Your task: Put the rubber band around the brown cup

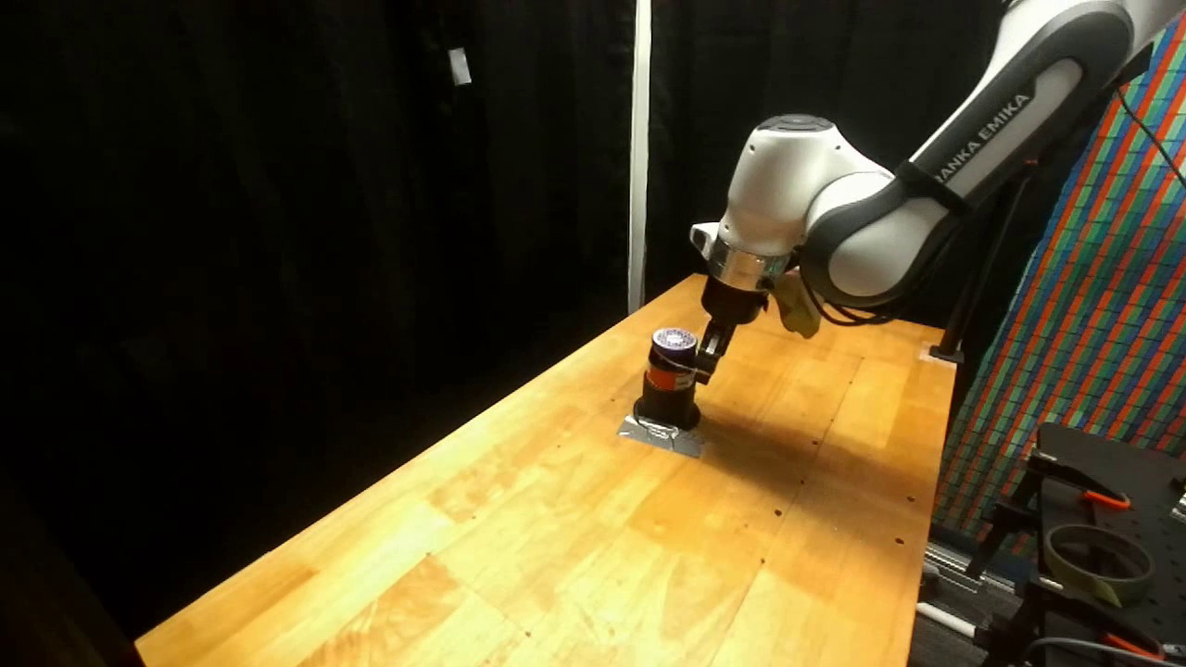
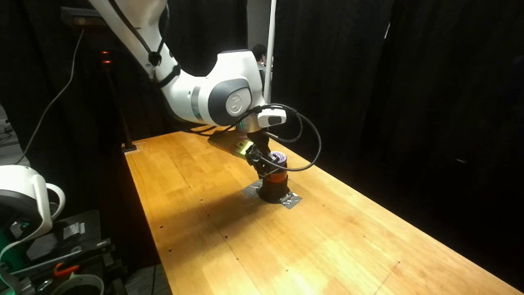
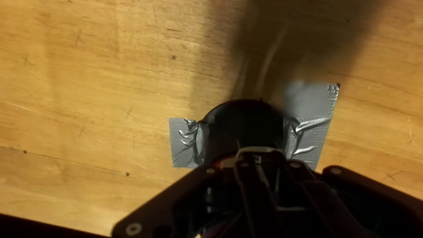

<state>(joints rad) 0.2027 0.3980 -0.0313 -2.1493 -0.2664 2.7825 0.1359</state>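
Observation:
The brown cup is a short dark cylinder with an orange-red stripe, also seen in an exterior view. It stands upright on a taped black base, with a purple and white top. In the wrist view its dark body lies just beyond the fingers. The rubber band is a thin pale line across the cup's upper part, sloping down to the gripper. A pale curved strip lies at the fingertips in the wrist view. My gripper is beside the cup, fingers part open at the band; the grip itself is dark.
Grey tape holds the cup's base to the wooden table. A black cable loop hangs from the wrist near the cup in an exterior view. A black cart with a tape roll stands beyond the table's edge.

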